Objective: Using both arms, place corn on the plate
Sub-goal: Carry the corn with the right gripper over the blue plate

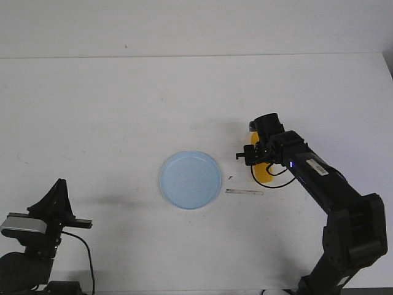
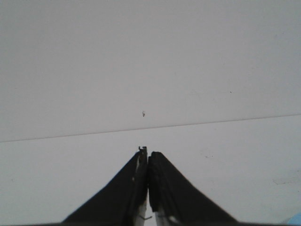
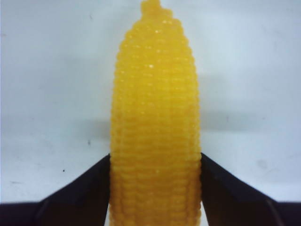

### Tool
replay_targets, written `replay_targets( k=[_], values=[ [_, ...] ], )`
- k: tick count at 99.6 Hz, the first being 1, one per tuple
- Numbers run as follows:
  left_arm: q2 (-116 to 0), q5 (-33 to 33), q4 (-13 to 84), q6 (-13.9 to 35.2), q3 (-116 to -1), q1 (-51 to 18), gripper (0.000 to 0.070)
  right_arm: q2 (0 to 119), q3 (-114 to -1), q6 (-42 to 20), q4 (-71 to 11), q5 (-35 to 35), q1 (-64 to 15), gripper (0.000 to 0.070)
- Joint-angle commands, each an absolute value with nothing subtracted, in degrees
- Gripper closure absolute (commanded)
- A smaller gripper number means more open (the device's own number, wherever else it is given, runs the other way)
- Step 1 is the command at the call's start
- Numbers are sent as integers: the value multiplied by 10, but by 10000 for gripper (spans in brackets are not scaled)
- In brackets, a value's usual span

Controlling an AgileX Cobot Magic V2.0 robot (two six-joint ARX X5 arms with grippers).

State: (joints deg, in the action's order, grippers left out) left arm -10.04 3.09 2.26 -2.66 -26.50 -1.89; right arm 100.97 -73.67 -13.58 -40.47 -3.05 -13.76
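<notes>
Now right end effector (image 3: 155, 188) clamps bumpy yellow corn (image 3: 155, 117) (tapered tip outward).

The front camera looks forward and down over the table (image 1: 123, 104) from high up, taking in both arms. Each of the 2 wrist cameras looks out low along its own fingers; the right one sits close against the corn (image 3: 155, 127), which the front view shares.
</notes>
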Motion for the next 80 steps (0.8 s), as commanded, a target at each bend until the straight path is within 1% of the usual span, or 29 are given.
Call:
replay_targets(
  k=[1, 27, 34, 43, 56, 63, 69, 80],
  values=[
    [-99, 30, 16, -34, -269, -18, 698, 1024, -741, -142, -403, -31, -138, 424],
    [-99, 30, 16, -34, -269, -18, 699, 1000, -770, -141, -406, -30, -138, 424],
    [-99, 30, 16, -34, -269, -18, 698, 992, -785, -141, -406, -17, -144, 424],
    [-99, 30, 16, -34, -269, -18, 699, 988, -796, -141, -405, 37, -159, 424],
    [-99, 30, 16, -34, -269, -18, 698, 987, -796, -141, -399, 172, -181, 424],
    [-99, 30, 16, -34, -269, -18, 698, 987, -796, -141, -389, 225, -199, 424],
    [-99, 30, 16, -34, -269, -18, 698, 987, -796, -142, -382, 244, -218, 424],
    [-99, 29, 16, -34, -269, -18, 699, 987, -795, -142, -380, 237, -249, 424]
  ],
)
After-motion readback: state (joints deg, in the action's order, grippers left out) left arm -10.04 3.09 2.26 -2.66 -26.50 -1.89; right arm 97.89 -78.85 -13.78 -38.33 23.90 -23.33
